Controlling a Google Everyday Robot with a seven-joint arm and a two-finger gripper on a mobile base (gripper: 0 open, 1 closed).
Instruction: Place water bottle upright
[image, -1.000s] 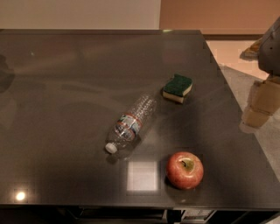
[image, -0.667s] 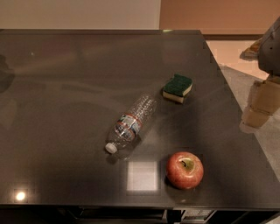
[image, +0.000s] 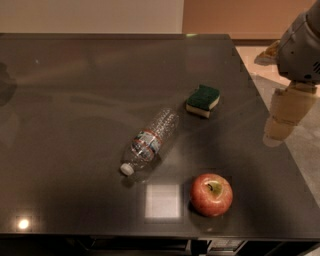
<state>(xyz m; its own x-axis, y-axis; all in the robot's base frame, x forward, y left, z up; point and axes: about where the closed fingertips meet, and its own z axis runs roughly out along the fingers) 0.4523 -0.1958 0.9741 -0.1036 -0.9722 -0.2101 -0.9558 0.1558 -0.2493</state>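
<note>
- The water bottle (image: 150, 141) lies on its side near the middle of the dark tabletop (image: 75, 100), not upright.
- It lies on a diagonal: the white cap points toward the near left, and the ribbed clear base points toward the far right.
- A red, white and blue label band wraps the bottle's body closer to the cap end. The walls are clear and the dark surface shows through them; what the bottle holds, if anything, I cannot tell.
- A sponge (image: 203, 100), green on top and yellow beneath, lies flat just beyond the bottle's base end, close to it but apart.
- A red apple (image: 211, 194) stands stem-up near the front edge, to the right of the bottle's cap end and apart from it.
- A pale square reflection (image: 162, 201) shows on the glossy surface between the cap and the apple, just beside the apple.
- The gripper (image: 280, 125) hangs at the right edge of the tabletop, below the grey arm housing (image: 300, 47), well apart from the bottle.
- The sponge and the apple both lie between the gripper's side and the bottle, one toward the far side and one toward the near side.
- The gripper is fully open; it holds nothing that shows.
</note>
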